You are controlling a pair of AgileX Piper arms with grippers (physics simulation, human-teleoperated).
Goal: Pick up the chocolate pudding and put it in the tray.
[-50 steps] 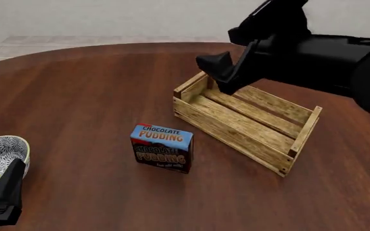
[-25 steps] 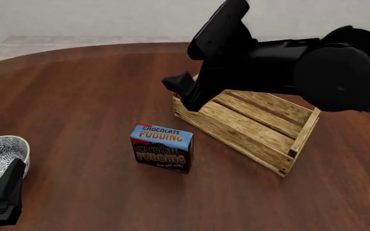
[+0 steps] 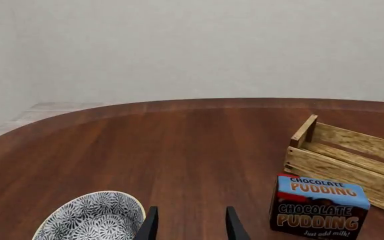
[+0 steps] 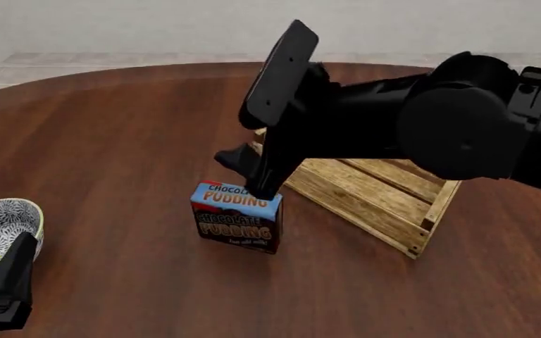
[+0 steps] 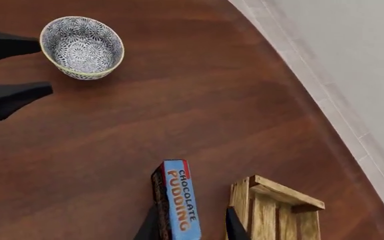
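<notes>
Right gripper (image 5: 190, 225) sits above the chocolate pudding (image 4: 237, 216), fingers spread either side, no contact yet. Carton stands just beside the tray (image 4: 365, 184): prob light, stiff; best pinched across its narrow faces.

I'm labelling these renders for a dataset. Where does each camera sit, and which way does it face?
Front view: fixed above the arms' side, looking down the table; right arm reaches over the chocolate pudding.
Left wrist view: low behind the left hand, facing bowl, pudding, tray.
Right wrist view: above the right hand, looking down; fingers straddle the pudding.
All share pudding, tray and bowl.
</notes>
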